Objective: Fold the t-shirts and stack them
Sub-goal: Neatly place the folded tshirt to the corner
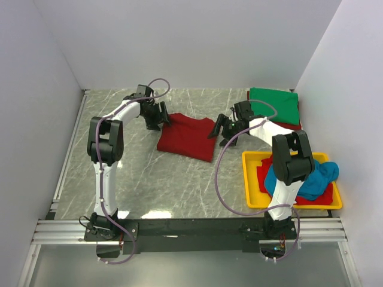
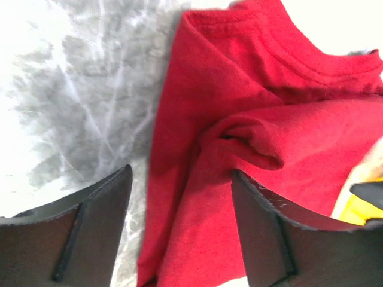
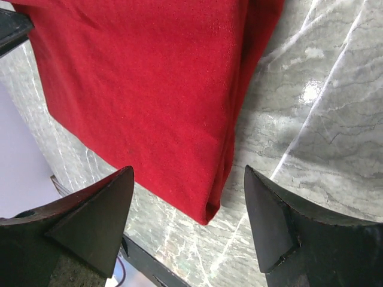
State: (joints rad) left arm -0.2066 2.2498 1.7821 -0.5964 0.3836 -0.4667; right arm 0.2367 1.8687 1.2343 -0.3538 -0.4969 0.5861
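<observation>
Four t-shirts show clearly: one dark red t-shirt point(image 1: 188, 136), a second red t-shirt point(image 1: 261, 176), one green t-shirt point(image 1: 274, 104), one teal t-shirt point(image 1: 317, 176). One yellow tray point(image 1: 247, 182).

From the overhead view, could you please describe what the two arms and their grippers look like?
The left arm and right arm are both built of white tubular links joined by bulky black joints. A thin lilac cable loops loosely along each arm. The left gripper and right gripper are black, each with two flat, wedge-shaped dark fingers.
</observation>
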